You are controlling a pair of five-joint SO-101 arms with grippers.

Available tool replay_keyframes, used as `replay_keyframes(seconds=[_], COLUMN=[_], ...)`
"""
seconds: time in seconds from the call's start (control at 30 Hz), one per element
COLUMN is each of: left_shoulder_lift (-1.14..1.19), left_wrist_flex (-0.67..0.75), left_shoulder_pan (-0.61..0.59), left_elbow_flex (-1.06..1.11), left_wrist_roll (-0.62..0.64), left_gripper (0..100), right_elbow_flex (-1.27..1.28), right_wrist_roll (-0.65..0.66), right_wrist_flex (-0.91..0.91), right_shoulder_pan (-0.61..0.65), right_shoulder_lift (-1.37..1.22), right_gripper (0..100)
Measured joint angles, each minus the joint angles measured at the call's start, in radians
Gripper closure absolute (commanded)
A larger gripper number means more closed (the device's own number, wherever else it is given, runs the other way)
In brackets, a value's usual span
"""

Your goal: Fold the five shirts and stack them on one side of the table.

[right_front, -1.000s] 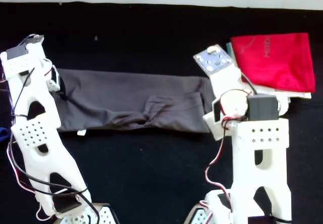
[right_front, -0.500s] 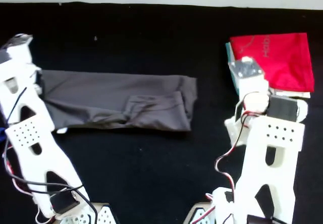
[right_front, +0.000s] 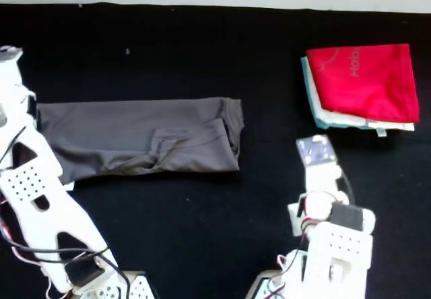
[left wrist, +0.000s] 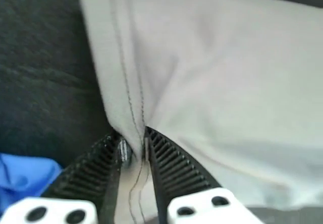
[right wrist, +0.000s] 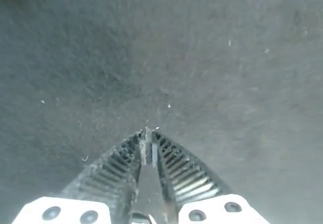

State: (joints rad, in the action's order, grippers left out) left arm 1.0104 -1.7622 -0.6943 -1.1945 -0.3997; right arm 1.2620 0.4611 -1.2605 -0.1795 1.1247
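Over on the far left, the left arm (right_front: 30, 184) leans in along the table (right_front: 168, 43) edge. Its left fingers (left wrist: 150, 142) are pinched tight on the stitched hem of the grey shirt (right_front: 141, 137). The wrist view puts that seam right between the ribbed pads, with the pale cloth (left wrist: 217, 82) spreading away beyond them. Just beside the fingers there's a scrap of blue cloth (left wrist: 22, 176) lying on the dark surface.

Moving along, the grey shirt lies flat as one long folded band across the left and middle of the table. It's rumpled near its right end, where a smaller flap doubles over (not the neatest crease). Its right edge reaches a little past the table's centre.

Next comes a stretch of bare black table, and then the right arm (right_front: 330, 245), low at the near edge. The right fingers (right wrist: 149, 147) are pressed together with nothing between them, pointing down at plain black cloth.

Far right, towards the back, sits the stack (right_front: 337, 118). A red shirt (right_front: 363, 80) is folded on top, with white and teal edges peeking out beneath it, well apart from the grey shirt.
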Motion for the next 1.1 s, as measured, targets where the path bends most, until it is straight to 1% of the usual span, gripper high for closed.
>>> replay_keyframes(seconds=[0.13,0.23,0.33,0.47,0.6,0.73,0.83,0.93,1.1], left_shoulder_lift=[-0.259,-0.473,-0.661,-0.81,-0.827,-0.824,-0.779,-0.709,-0.611], left_wrist_flex=[0.0,0.0,0.0,0.0,0.0,0.0,0.002,0.063,0.186], left_shoulder_pan=[0.109,0.241,0.384,0.514,0.614,0.76,0.876,0.967,1.053], left_elbow_flex=[0.272,0.491,0.629,0.694,0.695,0.695,0.695,0.695,0.695], left_wrist_roll=[0.0,0.005,0.087,0.192,0.242,0.25,0.25,0.25,0.255], left_gripper=[99,99,99,99,99,99,99,99,99], right_elbow_flex=[0.077,0.152,0.221,0.311,0.344,0.348,0.351,0.353,0.353], right_wrist_roll=[0.0,0.0,0.0,0.0,0.0,0.0,0.0,0.0,0.0], right_wrist_flex=[0.089,0.17,0.261,0.365,0.396,0.411,0.414,0.414,0.422], right_shoulder_pan=[-0.046,-0.069,-0.097,-0.123,-0.124,-0.124,-0.124,-0.126,-0.126], right_shoulder_lift=[0.028,0.029,0.029,0.034,0.04,0.04,0.04,0.04,0.04], right_gripper=[99.2,99.2,99.2,99.2,99.2,99.2,99.2,99.2,99.2])
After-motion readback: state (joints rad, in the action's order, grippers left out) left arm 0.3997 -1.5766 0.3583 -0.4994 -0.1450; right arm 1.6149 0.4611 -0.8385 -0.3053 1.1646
